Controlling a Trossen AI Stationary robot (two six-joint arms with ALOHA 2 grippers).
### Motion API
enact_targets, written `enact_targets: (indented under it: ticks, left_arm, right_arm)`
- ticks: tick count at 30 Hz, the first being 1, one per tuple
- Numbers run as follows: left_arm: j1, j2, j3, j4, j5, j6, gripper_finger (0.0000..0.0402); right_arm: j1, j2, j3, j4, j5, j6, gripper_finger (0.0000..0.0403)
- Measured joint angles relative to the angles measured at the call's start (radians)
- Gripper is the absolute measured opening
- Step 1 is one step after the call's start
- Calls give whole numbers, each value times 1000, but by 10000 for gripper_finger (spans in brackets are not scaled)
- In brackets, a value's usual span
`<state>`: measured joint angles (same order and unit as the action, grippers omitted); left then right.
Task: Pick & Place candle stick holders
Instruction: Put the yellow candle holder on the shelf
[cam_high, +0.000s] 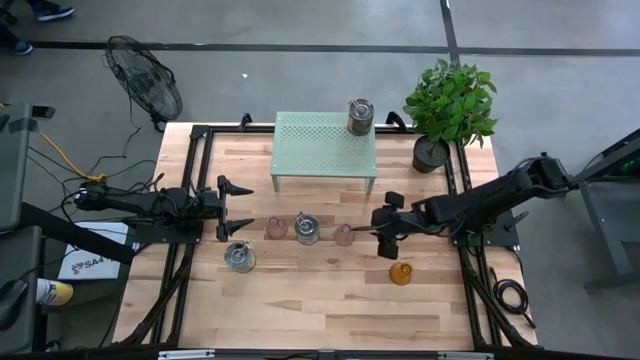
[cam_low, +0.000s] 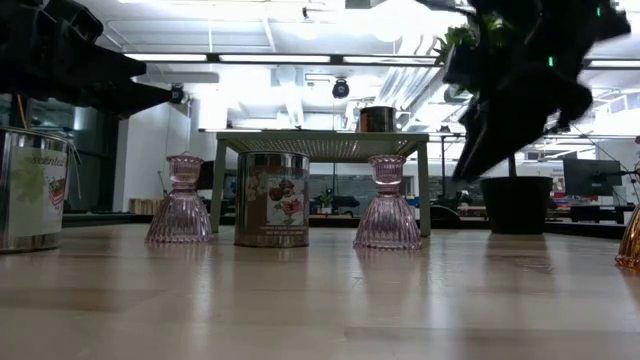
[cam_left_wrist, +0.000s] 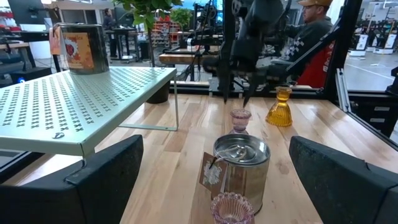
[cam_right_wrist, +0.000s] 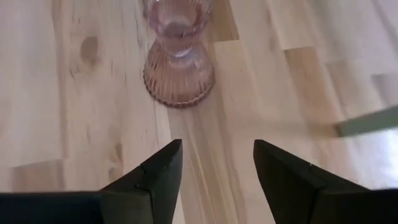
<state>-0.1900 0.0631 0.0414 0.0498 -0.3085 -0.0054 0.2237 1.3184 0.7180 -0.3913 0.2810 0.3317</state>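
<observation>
Two pale pink glass holders (cam_high: 276, 228) (cam_high: 344, 234) stand on their flared bases in a row with a silvery tin (cam_high: 307, 229) between them. A second silvery tin (cam_high: 239, 257) stands nearer, and a third (cam_high: 360, 116) stands on the pale green stand (cam_high: 325, 145). The amber glass holder (cam_high: 401, 273) stands near the right. My right gripper (cam_right_wrist: 217, 152) is open, held above the table just right of the right-hand pink holder (cam_right_wrist: 178, 59), fingers slanting down toward it without touching. My left gripper (cam_high: 240, 207) is open and empty left of the row.
A potted plant (cam_high: 450, 110) stands at the far right corner beside the stand. Black rails (cam_high: 185, 250) run along both table sides. A fan (cam_high: 145, 75) stands on the floor beyond the far left corner. A person (cam_left_wrist: 314, 31) sits beyond the table.
</observation>
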Motion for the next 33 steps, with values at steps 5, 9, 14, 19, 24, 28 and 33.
enact_targets:
  ticks: [5,9,14,19,24,28,33]
  left_arm:
    - [0,0,0,0,3,0,399]
    - [0,0,0,0,3,0,399]
    - [0,0,0,0,3,0,399]
    - [0,0,0,0,3,0,399]
    - [0,0,0,0,2,0,399]
    - [0,0,0,0,2,0,399]
    - [0,0,0,0,2,0,399]
  right_arm:
    - [15,-25,166,-317,-85,81,208]
    - [57,-9,280,-604,-217,231,208]
    - [155,-1,337,-739,-273,444,208]
    - [298,-1,334,-751,-290,726,208]
    - [471,0,334,-781,-251,1025,208]
    - [608,15,312,-754,-148,1184,208]
    - [731,47,214,-613,-47,1355,208]
